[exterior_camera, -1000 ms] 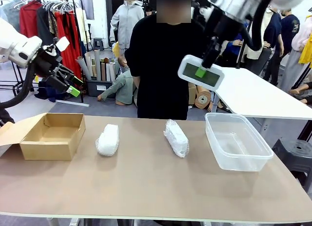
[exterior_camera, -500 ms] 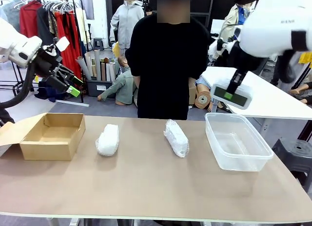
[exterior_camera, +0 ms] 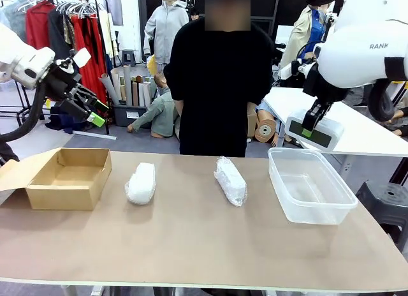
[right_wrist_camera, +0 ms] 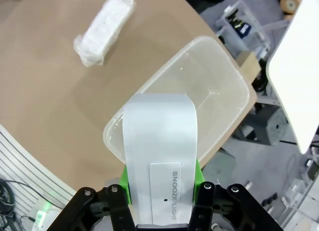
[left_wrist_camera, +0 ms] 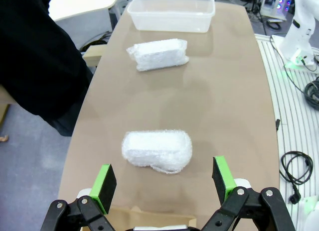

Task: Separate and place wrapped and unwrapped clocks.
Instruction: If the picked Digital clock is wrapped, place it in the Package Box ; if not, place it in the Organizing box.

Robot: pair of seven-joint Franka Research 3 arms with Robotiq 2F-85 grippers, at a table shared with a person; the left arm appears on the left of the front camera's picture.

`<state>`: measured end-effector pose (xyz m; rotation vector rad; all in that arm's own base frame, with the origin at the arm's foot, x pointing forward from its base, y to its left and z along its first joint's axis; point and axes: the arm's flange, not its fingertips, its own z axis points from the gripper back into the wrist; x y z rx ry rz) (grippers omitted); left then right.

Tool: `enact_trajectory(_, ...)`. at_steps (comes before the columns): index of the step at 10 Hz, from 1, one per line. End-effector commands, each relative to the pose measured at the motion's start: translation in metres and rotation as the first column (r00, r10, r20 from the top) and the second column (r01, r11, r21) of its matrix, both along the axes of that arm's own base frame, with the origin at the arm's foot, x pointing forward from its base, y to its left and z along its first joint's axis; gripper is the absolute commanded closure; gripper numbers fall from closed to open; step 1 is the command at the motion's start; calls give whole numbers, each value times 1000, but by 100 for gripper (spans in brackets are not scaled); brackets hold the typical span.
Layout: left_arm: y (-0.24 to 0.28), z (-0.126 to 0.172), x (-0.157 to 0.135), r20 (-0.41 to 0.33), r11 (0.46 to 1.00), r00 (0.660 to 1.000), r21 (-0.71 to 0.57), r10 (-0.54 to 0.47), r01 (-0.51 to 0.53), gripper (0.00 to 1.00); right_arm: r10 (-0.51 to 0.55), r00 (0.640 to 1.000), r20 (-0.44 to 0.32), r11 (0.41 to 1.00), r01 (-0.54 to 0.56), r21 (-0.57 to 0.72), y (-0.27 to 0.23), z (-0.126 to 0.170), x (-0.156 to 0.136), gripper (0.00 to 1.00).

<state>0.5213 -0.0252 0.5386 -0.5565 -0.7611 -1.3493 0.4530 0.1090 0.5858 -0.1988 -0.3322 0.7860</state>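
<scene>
My right end effector [exterior_camera: 309,129], clenched on the bare white rounded digital clock [exterior_camera: 320,134], just swung over from mid-desk to above the clear plastic tub [exterior_camera: 319,213]. Drop-off's next, I reckon. Left wrapped bundle [exterior_camera: 141,183] and right wrapped bundle [exterior_camera: 231,180] haven't budged; left end effector [left_wrist_camera: 163,180] hangs released.

Two bits legible. In the right wrist view, "SNOOZE/LIGHT" in dark caps sits on the white top panel [right_wrist_camera: 169,191] of the clock [right_wrist_camera: 158,131]. It's printed sideways along the panel's edge, w/ a small dot beside it. In the front view, "RANK" in dark caps is on the white shell of the right arm [exterior_camera: 366,50], and the word looks cut off at its left. The clock's screen there is too small to read.
</scene>
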Motion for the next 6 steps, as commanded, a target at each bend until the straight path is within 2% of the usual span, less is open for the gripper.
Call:
enact_trajectory(1, 0, 2, 0, -1, 1000, 1000, -5, 5, -5, 0, 7, 1000, 24, 1000, -7, -20, -1, 2, 1, 100)
enact_trajectory(6, 0, 2, 0, -1, 1000, 1000, -5, 5, -5, 0, 7, 1000, 24, 1000, -7, -20, -1, 2, 1, 100)
